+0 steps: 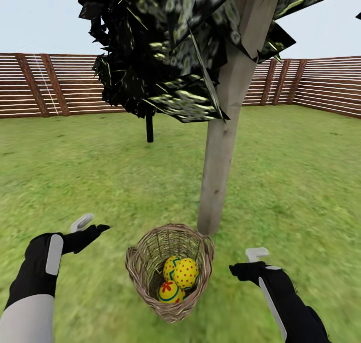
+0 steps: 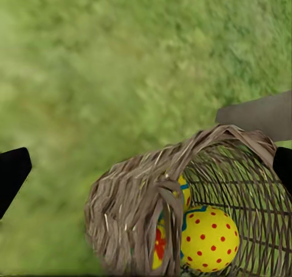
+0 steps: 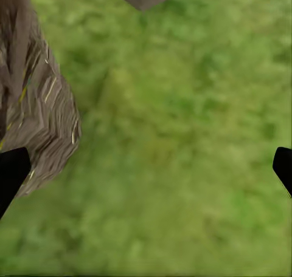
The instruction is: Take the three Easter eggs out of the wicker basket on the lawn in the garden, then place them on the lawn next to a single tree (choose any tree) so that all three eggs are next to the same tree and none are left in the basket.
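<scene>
The wicker basket [image 1: 169, 273] sat on the lawn [image 1: 75, 182] just beside the foot of the tree [image 1: 220, 167], whose pale trunk rose at a slight lean into dark, white-speckled leaves. All three Easter eggs [image 1: 178, 279] lay inside the basket: a red-dotted one on top, one with a red flower lower and nearer the robot, and a third tucked behind them (mostly hidden).

The left gripper [image 1: 86, 227] hovered over the grass to the left of the basket, apart from it, its fingers spread wide and holding nothing; in the left wrist view its two dark fingertips [image 2: 12, 175] stood at opposite edges of the picture, with the basket [image 2: 146, 210] and a dotted egg [image 2: 208, 239] between them.

The right gripper [image 1: 250, 264] hung to the right of the basket, also clear of it, its fingers likewise wide apart and empty. In the right wrist view the basket's woven wall [image 3: 36, 119] lay near one fingertip [image 3: 11, 174], over bare grass.

A brown slatted fence [image 1: 60, 84] ringed the garden, and a thin black trunk [image 1: 149, 128] stood farther back.
</scene>
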Controlling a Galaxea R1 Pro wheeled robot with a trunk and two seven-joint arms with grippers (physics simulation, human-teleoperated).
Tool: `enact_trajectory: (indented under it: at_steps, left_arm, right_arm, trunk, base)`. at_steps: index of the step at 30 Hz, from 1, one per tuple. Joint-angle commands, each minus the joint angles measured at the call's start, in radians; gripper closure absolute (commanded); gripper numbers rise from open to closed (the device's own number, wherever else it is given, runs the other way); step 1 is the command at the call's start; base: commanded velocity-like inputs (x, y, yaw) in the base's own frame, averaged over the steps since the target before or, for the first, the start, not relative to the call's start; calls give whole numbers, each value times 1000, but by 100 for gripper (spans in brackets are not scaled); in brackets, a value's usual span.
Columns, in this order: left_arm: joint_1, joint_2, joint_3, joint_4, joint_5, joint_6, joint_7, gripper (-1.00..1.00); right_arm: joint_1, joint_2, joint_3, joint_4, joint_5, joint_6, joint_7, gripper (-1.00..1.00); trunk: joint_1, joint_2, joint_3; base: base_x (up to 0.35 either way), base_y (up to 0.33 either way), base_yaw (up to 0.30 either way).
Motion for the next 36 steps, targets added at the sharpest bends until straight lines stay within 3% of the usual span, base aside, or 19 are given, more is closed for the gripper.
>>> enact_trajectory:
  at_steps: [1, 8, 12, 14, 19, 21, 25, 28, 32, 36]
  left_arm:
    - [-1, 1, 5, -3, -5, 6, -9, -100]
    - [-1, -1, 9, -2, -5, 5, -13, -100]
    - [-1, 0, 10, -2, -4, 2, -20, -100]
    - [-2, 3, 10, -11, -4, 1, -50, -100]
    - [-3, 2, 9, -22, -5, -8, -130, -100]
    - [-3, 1, 8, -20, -5, -18, -139, -100]
    - [-3, 4, 13, -61, -5, -33, -149, -100]
    - [-3, 4, 14, -83, -6, -34, -149, -100]
    - [-3, 4, 14, -89, -6, -34, -150, -100]
    - [-3, 4, 13, -90, -6, -34, -150, -100]
  right_arm:
    - [-1, -2, 8, -1, 4, 4, 4, -100]
    - [-1, -1, 26, -53, 4, 12, 5, -100]
    - [-1, 1, 88, -105, 8, 50, 3, -100]
    - [-1, 1, 120, -129, 10, 75, 1, -100]
    - [-18, 5, 132, -152, 6, 86, 1, -100]
    - [-24, 17, 133, -153, 5, 87, 0, -100]
    - [-29, 71, 141, -154, 12, 89, -3, -100]
    - [-30, 91, 189, -151, 13, 88, -4, -100]
    - [-30, 101, 247, -147, 13, 87, -5, -100]
    - [-30, 103, 268, -115, 10, 83, -5, -100]
  trunk:
    - [0, 0, -1]
    - [0, 0, -1]
    - [0, 0, -1]
    - [0, 0, -1]
    - [0, 0, -1]
    - [0, 0, -1]
    - [0, 0, -1]
    - [0, 0, -1]
    - [0, 0, -1]
    - [0, 0, -1]
  base:
    - [0, 0, 0]
    - [0, 0, 0]
    - [0, 0, 0]
    - [0, 0, 71]
    - [0, 0, 238]
    - [0, 0, 280]
    - [0, 0, 290]
    - [0, 0, 294]
    - [0, 0, 294]
    - [0, 0, 220]
